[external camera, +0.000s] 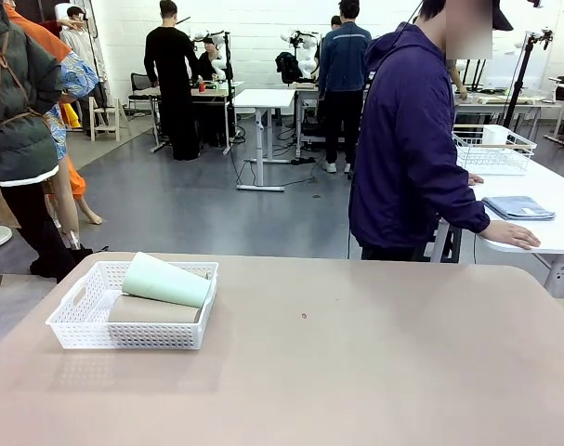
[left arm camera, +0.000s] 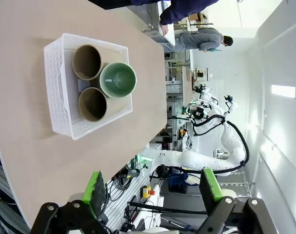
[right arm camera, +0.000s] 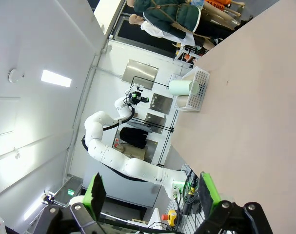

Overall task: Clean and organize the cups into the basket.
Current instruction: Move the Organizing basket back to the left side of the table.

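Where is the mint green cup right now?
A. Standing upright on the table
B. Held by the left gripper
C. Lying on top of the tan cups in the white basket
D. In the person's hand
C: the mint green cup lies on its side across the tan cups inside the white basket.

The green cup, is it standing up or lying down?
Lying down: the green cup rests on its side atop two tan cups in the basket.

The basket (external camera: 77, 325) is white with fine lattice-mesh walls. Inside lie a pale mint green cup (external camera: 166, 281) and two tan cups (left arm camera: 87, 62) (brown inside, seemingly). The table (external camera: 374, 362) is beige-pink. The person's jacket (external camera: 407, 139) is dark purple.
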{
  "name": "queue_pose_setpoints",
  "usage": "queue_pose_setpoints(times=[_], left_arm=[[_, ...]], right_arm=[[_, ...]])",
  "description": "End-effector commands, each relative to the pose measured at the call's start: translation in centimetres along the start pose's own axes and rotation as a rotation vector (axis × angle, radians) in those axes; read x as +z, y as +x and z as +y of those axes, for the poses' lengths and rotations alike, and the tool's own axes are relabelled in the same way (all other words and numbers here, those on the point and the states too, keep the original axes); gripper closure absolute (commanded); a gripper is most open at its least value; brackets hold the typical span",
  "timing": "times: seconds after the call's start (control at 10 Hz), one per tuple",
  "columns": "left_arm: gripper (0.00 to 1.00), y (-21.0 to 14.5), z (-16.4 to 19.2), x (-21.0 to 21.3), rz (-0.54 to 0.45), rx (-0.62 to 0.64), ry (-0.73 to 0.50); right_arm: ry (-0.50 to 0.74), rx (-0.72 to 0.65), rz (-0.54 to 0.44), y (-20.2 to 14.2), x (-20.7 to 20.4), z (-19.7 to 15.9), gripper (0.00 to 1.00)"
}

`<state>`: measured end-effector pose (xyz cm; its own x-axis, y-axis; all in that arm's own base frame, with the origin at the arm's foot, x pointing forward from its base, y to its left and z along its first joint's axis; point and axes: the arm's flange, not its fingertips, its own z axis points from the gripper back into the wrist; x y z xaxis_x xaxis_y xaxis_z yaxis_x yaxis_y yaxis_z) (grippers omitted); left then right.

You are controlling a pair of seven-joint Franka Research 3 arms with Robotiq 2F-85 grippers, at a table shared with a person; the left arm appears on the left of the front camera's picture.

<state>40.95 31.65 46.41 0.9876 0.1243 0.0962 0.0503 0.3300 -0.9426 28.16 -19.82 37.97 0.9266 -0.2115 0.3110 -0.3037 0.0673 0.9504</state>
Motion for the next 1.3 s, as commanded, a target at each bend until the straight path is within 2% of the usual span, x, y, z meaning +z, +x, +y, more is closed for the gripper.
queue_pose_setpoints(times=[0.0,1.2], left_arm=[[0.0,-0.03,-0.02,0.0,-0.007,0.012,0.008],[0.0,-0.03,-0.02,0.0,-0.007,0.012,0.008]], right_arm=[[0.011,0.014,-0.01,-0.08,-0.16,-0.17,0.0],[0.011,0.014,-0.01,-0.08,-0.16,-0.17,0.0]])
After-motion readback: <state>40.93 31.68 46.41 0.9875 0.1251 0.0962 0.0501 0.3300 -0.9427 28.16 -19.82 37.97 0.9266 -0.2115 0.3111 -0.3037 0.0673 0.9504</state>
